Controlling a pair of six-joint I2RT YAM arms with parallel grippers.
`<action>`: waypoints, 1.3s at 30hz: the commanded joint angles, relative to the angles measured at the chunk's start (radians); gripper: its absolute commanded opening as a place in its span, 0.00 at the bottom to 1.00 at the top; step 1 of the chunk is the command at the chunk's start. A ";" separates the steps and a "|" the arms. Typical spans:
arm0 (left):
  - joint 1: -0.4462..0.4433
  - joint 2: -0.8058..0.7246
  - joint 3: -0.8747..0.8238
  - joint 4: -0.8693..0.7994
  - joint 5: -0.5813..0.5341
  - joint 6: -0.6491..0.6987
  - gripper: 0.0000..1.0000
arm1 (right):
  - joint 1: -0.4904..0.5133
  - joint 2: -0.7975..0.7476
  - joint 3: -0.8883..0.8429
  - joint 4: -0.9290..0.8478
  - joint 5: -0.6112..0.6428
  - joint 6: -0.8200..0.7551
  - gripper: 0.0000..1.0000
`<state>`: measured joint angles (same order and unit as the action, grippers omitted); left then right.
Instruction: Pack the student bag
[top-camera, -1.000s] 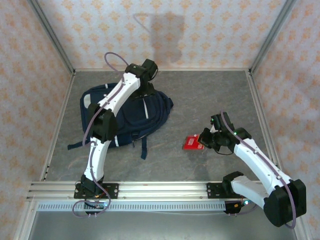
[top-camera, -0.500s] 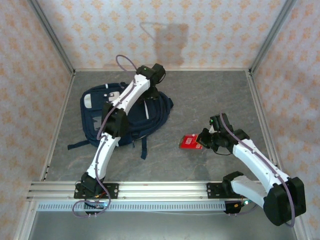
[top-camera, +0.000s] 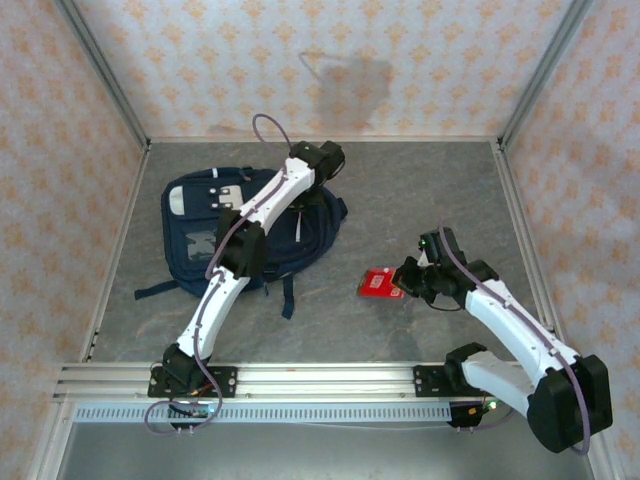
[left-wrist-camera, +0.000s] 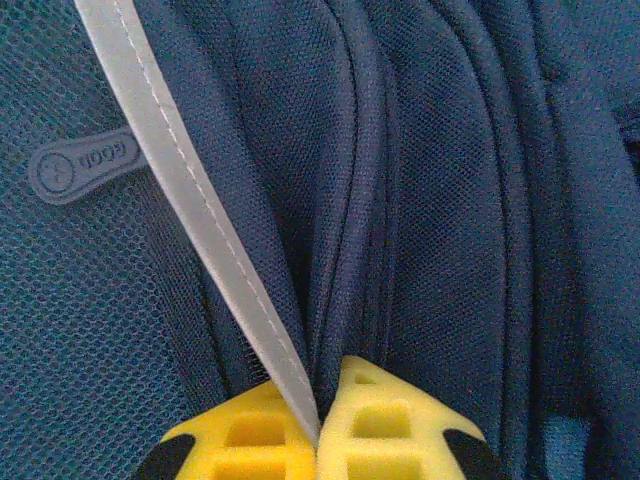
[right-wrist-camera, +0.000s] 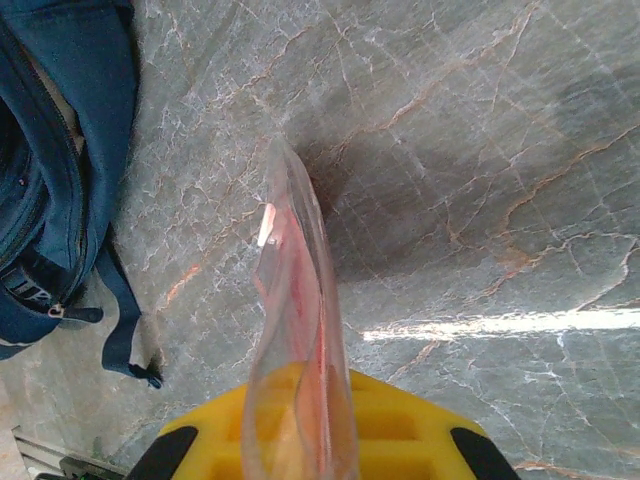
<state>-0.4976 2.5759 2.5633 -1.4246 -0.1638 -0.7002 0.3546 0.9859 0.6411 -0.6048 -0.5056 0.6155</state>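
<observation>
1. Two arms reach over the grey marbled table (top-camera: 430, 190). The student bag (top-camera: 195, 255) lies flat on the table's left half, toward the back wall.
2. We see the left gripper (top-camera: 303, 203) down on the bag's right edge. In the left wrist view its yellow fingers (left-wrist-camera: 390, 425) are pressed together on a fold of navy fabric and on the end of a white reflective stripe (left-wrist-camera: 180, 190).
3. Left of that stripe we make out a mesh pocket (left-wrist-camera: 70, 300) bearing a small rubber tab (left-wrist-camera: 82, 165).
4. The right gripper (top-camera: 407, 283) sits low over the table, to the right of the bag and apart from it. It pinches a clear plastic pouch (right-wrist-camera: 295, 330) with something red inside. We cannot tell whether the pouch touches the table.
5. In the right wrist view the bag's edge and a loose strap (right-wrist-camera: 120, 320) lie at the left.
</observation>
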 joint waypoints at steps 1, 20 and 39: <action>0.001 -0.083 -0.007 -0.021 0.078 0.114 0.00 | -0.003 -0.028 0.048 -0.088 0.116 -0.042 0.00; -0.079 -0.616 -0.268 0.101 0.391 0.349 0.00 | -0.014 -0.226 0.251 -0.108 0.120 0.007 0.00; 0.072 -0.961 -0.501 0.285 0.783 0.340 0.00 | 0.069 -0.348 0.015 0.361 -0.190 0.245 0.00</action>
<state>-0.4290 1.6890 2.0380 -1.2774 0.5163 -0.3401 0.4026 0.6151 0.6762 -0.4061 -0.6781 0.7868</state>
